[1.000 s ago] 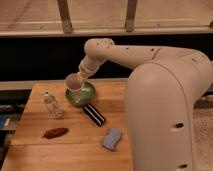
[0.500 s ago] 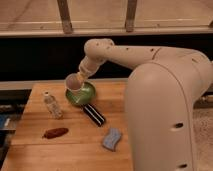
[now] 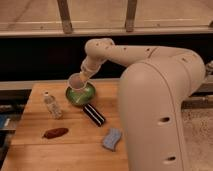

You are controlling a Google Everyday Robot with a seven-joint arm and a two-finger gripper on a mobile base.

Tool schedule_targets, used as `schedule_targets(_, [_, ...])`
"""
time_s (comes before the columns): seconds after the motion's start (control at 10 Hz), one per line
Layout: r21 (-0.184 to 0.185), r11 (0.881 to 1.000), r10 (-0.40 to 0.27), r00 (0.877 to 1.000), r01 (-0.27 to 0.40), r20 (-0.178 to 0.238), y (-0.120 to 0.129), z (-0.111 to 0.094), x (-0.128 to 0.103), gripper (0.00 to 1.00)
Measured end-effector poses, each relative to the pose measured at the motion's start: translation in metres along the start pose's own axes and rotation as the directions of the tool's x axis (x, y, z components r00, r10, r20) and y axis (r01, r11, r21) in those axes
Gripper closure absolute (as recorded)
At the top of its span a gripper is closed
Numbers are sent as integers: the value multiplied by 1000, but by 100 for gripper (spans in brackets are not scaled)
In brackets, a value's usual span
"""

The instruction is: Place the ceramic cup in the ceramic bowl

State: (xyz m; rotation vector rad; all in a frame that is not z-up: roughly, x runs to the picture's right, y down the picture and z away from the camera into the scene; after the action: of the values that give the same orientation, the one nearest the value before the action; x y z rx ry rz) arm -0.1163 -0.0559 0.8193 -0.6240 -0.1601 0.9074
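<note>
In the camera view we see the gripper (image 3: 83, 76) just above the far left part of the ceramic bowl (image 3: 90, 95), its jaws closed on the ceramic cup (image 3: 77, 83), which hangs tilted over the bowl's green inside. The bowl stands on the wooden table (image 3: 75, 147). A clear bottle (image 3: 52, 106) stands left of the bowl, a dark striped object (image 3: 94, 114) lies just in front of the bowl, and farther in front of the bowl lie a reddish-brown thing (image 3: 55, 132) and a blue sponge (image 3: 112, 139).
</note>
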Motion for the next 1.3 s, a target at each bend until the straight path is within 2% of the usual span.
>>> schedule_targets(0.1, [6,1000,7,1000,-7,-14,-4,4,1,100])
schedule_targets(0.3, [25,999,27,997,-25,-73,-12,17,2,100])
schedule_targets(0.6, [32,998,54,989,-50,-137,-28,34,4,100])
schedule_targets(1.0, [1,997,75,977,-76,-198,-46,66,9,100])
schedule_targets(1.3, [-29,996,81,976,-89,-203,-50,81,5,100])
